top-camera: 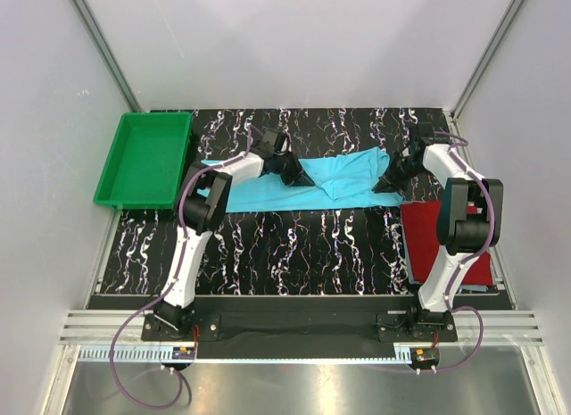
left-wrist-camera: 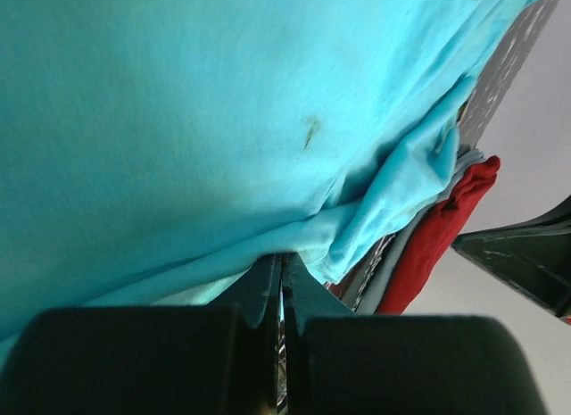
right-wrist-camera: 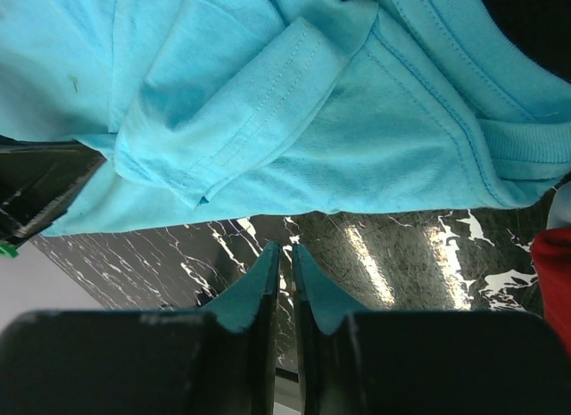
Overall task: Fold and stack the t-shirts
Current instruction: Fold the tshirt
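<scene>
Pinching a fold of the turquoise t-shirt [left-wrist-camera: 178, 120] at its very tips, the left claw [left-wrist-camera: 282, 259] is closed. The right claw [right-wrist-camera: 285, 247] has its jaws nearly together, with the shirt's stitched sleeve hem [right-wrist-camera: 192, 178] just beyond its tips, the ribbed collar [right-wrist-camera: 526, 147] farther off, and the dark red t-shirt [right-wrist-camera: 555, 281] to one side.

We see white walls [top-camera: 294, 40] on three sides, plain and evenly lit, with grey metal posts [top-camera: 101, 45] running up the back corners. The table [top-camera: 294, 245] has a black top veined with white, glossy enough to catch pale streaks of light. A green tray [top-camera: 143, 161] sits at its far left corner. Along the near edge run silver rails [top-camera: 98, 326], and below them lies a grey sheet [top-camera: 294, 388] with soft glare.
</scene>
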